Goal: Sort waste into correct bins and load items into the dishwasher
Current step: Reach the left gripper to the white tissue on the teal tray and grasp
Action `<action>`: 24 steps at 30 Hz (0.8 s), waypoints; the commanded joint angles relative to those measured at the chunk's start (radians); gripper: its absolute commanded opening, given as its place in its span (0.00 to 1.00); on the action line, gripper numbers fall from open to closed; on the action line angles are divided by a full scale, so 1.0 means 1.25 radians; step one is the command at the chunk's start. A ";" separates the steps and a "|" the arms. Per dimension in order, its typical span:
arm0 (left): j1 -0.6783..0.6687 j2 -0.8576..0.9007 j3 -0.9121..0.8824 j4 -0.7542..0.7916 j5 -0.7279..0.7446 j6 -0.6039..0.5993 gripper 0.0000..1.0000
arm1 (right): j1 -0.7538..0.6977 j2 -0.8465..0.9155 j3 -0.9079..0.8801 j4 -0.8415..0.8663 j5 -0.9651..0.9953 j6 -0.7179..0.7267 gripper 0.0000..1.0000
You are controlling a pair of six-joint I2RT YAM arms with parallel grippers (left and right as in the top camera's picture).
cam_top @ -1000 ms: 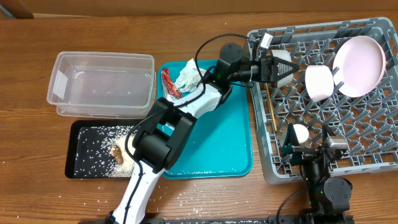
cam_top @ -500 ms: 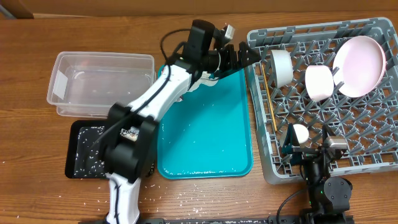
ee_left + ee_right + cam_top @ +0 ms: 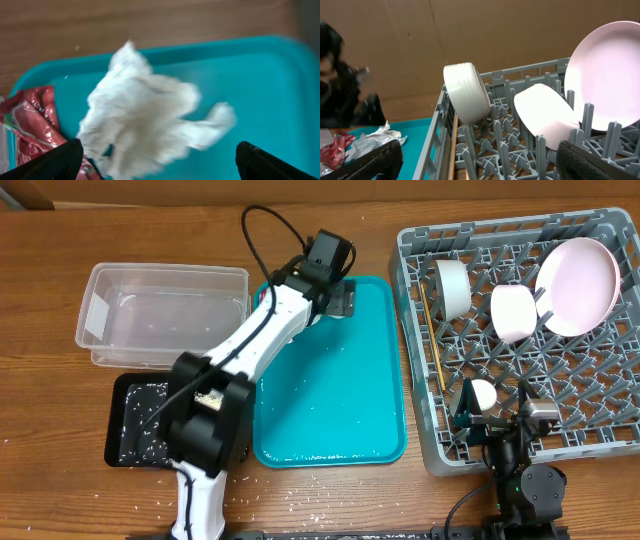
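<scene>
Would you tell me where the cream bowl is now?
In the overhead view, the cream bowl stands on edge at the upper-left of the grey rack, just left of the pink bowl.

My left arm (image 3: 255,340) stretches to the far edge of the teal tray, left end effector (image 3: 160,160) gaping; right end effector (image 3: 480,162) gapes by the near-right corner.

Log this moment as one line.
left hand open over tissue | right hand open at rack | wrapper on teal tray | cream bowl, pink bowl, plate racked
</scene>
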 commanded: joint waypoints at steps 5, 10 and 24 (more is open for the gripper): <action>0.009 0.049 0.000 -0.006 0.010 0.035 0.69 | -0.002 -0.007 -0.009 0.005 -0.001 0.001 1.00; 0.004 0.049 0.000 -0.084 0.168 0.079 0.49 | -0.002 -0.007 -0.009 0.005 -0.002 0.001 1.00; 0.004 -0.018 0.027 -0.168 0.217 0.073 0.04 | -0.002 -0.007 -0.009 0.005 -0.001 0.001 1.00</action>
